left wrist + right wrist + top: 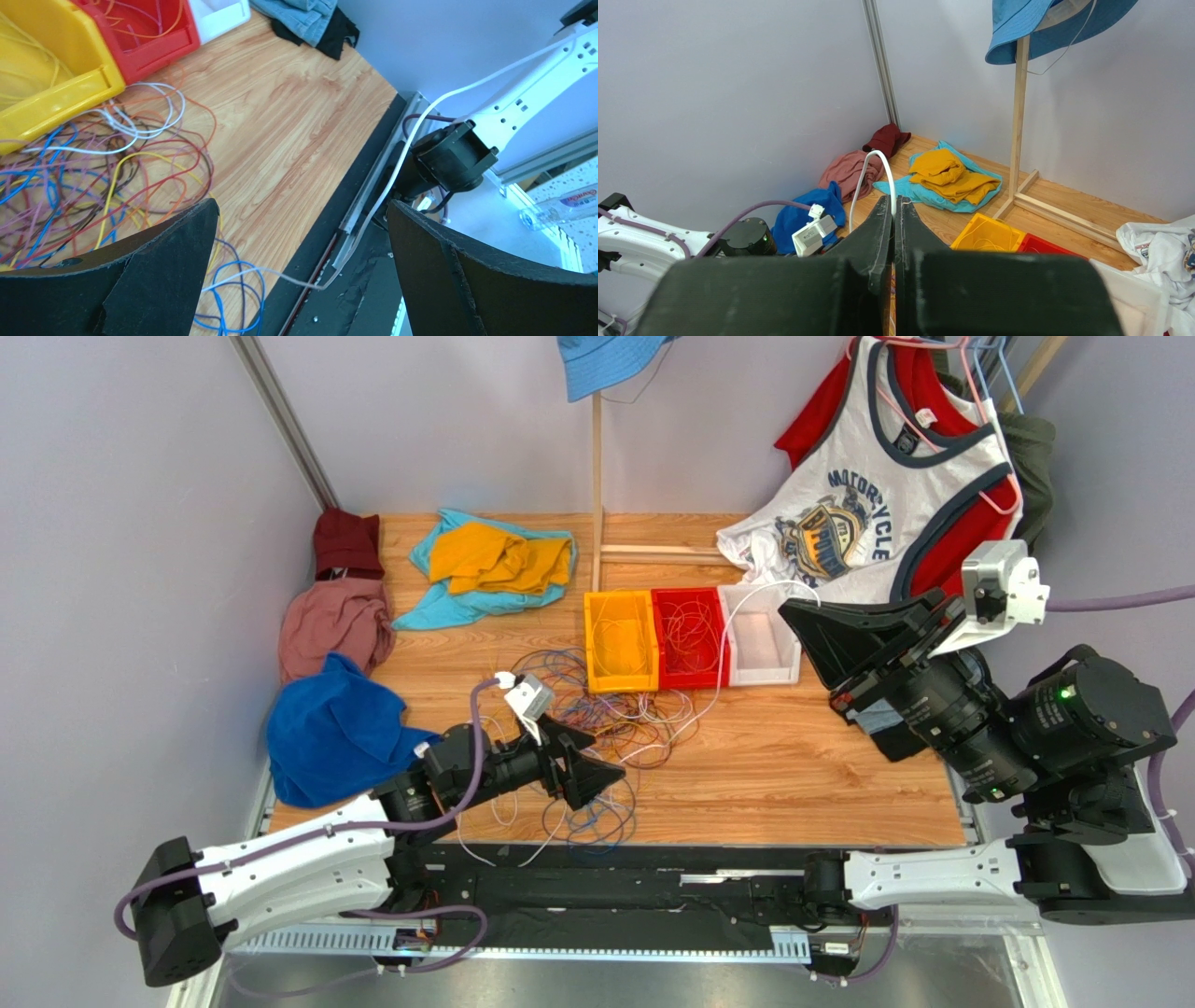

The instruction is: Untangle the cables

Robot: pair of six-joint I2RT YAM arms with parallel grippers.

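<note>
The cables (606,711) lie as a tangled heap of thin white, yellow, orange, purple, blue and red wires on the wooden table (828,770), in front of the bins. My left gripper (606,776) hangs low over the heap's near edge, fingers wide open. In the left wrist view a white cable (309,281) passes loosely between the open fingers (168,259) and over the table's front edge. My right gripper (794,611) is raised over the white bin, shut on a white cable (868,162) that arcs up from its tips (893,201).
Yellow bin (620,639), red bin (689,634) and white bin (759,647) stand in a row behind the heap, the first two holding wires. Clothes lie along the left edge (334,728) and back (484,567). A wooden stand (596,476) holds a blue hat; shirts hang back right (884,476).
</note>
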